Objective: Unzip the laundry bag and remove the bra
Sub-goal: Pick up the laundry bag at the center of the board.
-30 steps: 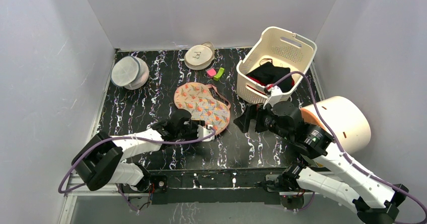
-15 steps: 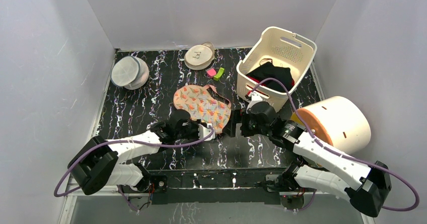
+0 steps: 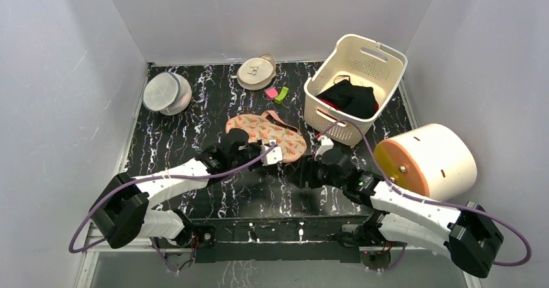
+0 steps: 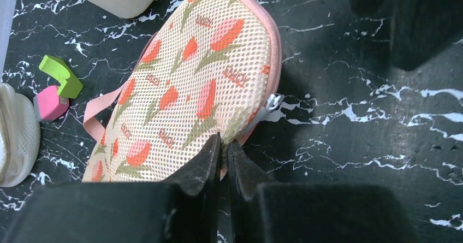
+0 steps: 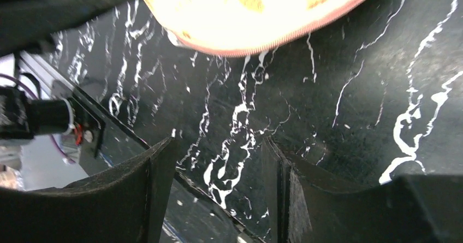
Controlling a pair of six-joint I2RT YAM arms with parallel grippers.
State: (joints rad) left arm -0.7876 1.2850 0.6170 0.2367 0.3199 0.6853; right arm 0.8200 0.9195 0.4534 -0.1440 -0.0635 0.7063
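The laundry bag (image 3: pixel 265 131), beige-pink mesh with red-and-green prints and pink trim, lies mid-table with its near edge raised. My left gripper (image 3: pixel 257 152) is shut on that edge; in the left wrist view the black fingertips (image 4: pixel 214 150) pinch the mesh of the laundry bag (image 4: pixel 196 84), just left of the white zipper pull (image 4: pixel 271 102). My right gripper (image 3: pixel 302 171) hovers low to the right of the bag, open and holding nothing. In the right wrist view the right gripper (image 5: pixel 218 150) stands over bare table, with the bag's edge (image 5: pixel 256 13) ahead. The bra is hidden.
A cream basket (image 3: pixel 382 55) with black clothes (image 3: pixel 349 97) stands at the back right. A white-and-orange drum (image 3: pixel 430 158) lies on the right. A round grey-white pouch (image 3: pixel 166 92), a beige disc pouch (image 3: pixel 256 72) and pink and green clips (image 3: pixel 276 94) sit at the back.
My left gripper has shut on the bag's near edge and raised it, tilting the bag. My right arm has swung left and down toward the bag, its jaws narrower than before.
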